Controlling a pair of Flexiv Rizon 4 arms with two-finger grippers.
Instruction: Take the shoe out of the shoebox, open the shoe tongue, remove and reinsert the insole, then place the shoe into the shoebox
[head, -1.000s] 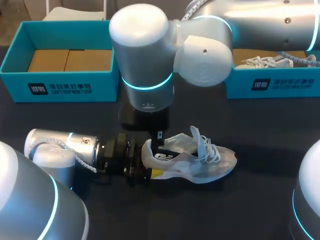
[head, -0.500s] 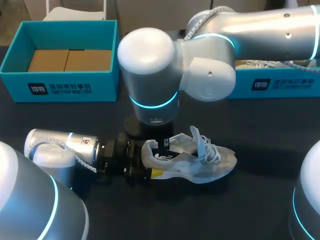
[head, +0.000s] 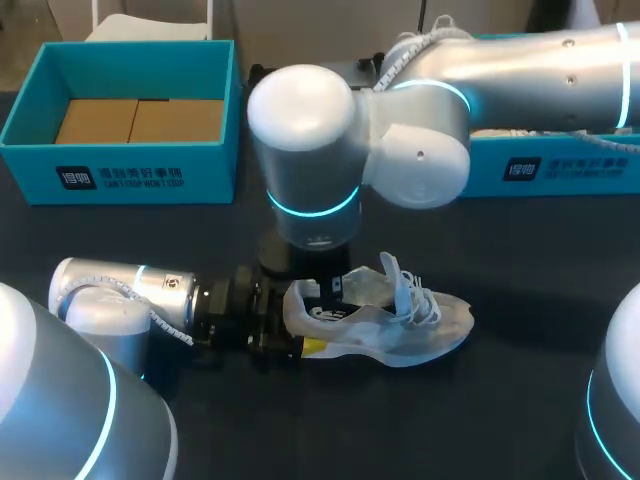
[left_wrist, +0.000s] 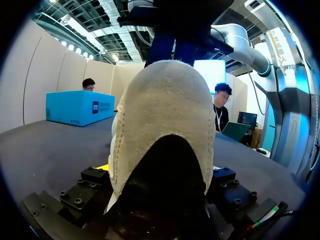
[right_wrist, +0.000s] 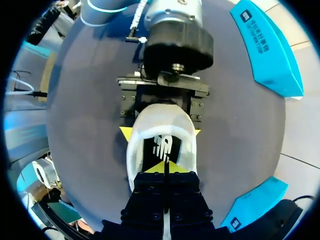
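My right gripper (right_wrist: 165, 167), clenched, has descended into the white mesh shoe (head: 400, 325); my left gripper (right_wrist: 160, 132) clamps its heel on the dark desk (head: 500, 420).

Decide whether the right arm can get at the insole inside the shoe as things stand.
Probably yes: the left gripper holds the shoe by its heel, opening upward, and the right gripper hangs over the insole with nothing between.

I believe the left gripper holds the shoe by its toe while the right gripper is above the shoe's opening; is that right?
Not quite: the left gripper holds the shoe by its heel, not its toe; the head view shows the toe pointing away from it. The right gripper is indeed above the opening.
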